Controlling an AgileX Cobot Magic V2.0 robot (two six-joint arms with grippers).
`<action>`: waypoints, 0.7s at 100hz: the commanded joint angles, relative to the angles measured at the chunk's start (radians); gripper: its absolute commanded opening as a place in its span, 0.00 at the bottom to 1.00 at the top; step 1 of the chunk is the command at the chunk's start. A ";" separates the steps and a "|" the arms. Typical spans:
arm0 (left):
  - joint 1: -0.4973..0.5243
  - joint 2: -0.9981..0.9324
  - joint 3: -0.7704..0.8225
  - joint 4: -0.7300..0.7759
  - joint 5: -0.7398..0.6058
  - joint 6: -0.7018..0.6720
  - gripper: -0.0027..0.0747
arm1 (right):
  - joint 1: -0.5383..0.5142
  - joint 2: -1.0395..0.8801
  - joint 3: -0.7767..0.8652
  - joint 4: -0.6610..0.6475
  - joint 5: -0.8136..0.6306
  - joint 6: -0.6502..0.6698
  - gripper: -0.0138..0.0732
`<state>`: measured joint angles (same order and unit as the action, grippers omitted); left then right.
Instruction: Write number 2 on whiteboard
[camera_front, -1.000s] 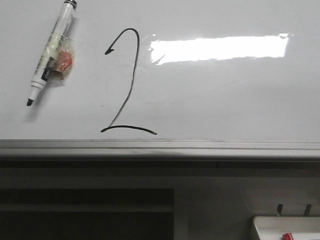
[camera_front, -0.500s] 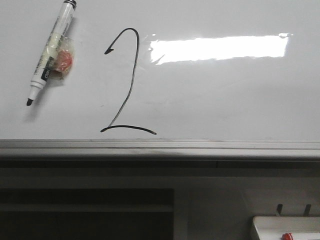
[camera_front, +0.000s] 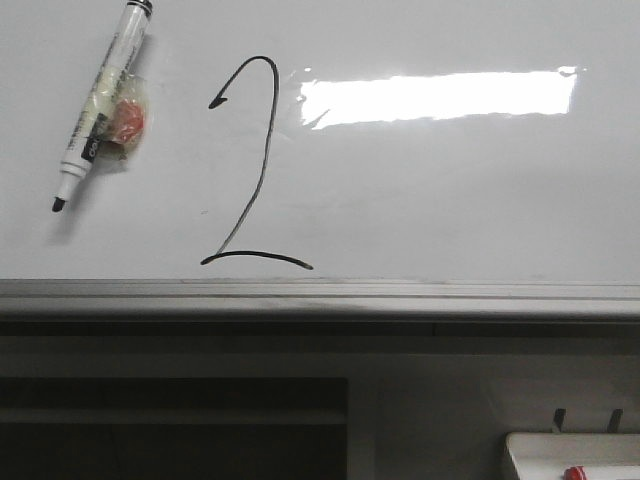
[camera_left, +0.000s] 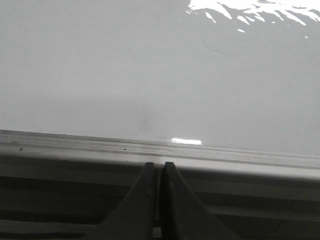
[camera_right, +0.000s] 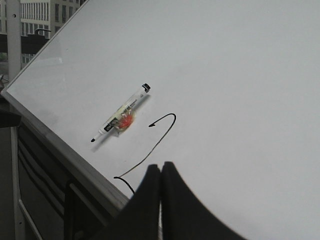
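A black hand-drawn number 2 (camera_front: 262, 165) stands on the whiteboard (camera_front: 450, 200), its base stroke just above the grey bottom rail (camera_front: 320, 297). It also shows in the right wrist view (camera_right: 159, 141), partly hidden behind the fingers. An uncapped white marker (camera_front: 100, 105) with an orange-and-clear wad stuck to it lies on the board left of the 2, tip down; it also shows in the right wrist view (camera_right: 121, 119). My left gripper (camera_left: 158, 165) is shut and empty, in front of the rail (camera_left: 160, 150). My right gripper (camera_right: 161, 166) is shut and empty, off the board. Neither gripper shows in the front view.
A bright rectangular reflection (camera_front: 438, 97) lies on the board right of the 2. Below the rail is a dark recess (camera_front: 170, 420). A white tray (camera_front: 570, 455) with a red item sits at the lower right. Windows and a building (camera_right: 35, 20) show past the board's edge.
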<state>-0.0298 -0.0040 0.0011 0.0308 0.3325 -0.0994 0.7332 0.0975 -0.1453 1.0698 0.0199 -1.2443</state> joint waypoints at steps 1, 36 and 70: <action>0.002 -0.027 0.011 -0.012 -0.052 -0.003 0.01 | 0.000 0.010 -0.028 0.006 -0.043 -0.008 0.08; 0.002 -0.027 0.011 -0.012 -0.052 -0.003 0.01 | 0.000 0.010 -0.028 0.006 -0.043 -0.008 0.08; 0.002 -0.027 0.011 -0.012 -0.052 -0.003 0.01 | 0.000 0.010 -0.028 0.082 -0.091 -0.004 0.08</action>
<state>-0.0298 -0.0040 0.0011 0.0291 0.3325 -0.0994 0.7332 0.0975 -0.1453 1.1253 -0.0164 -1.2443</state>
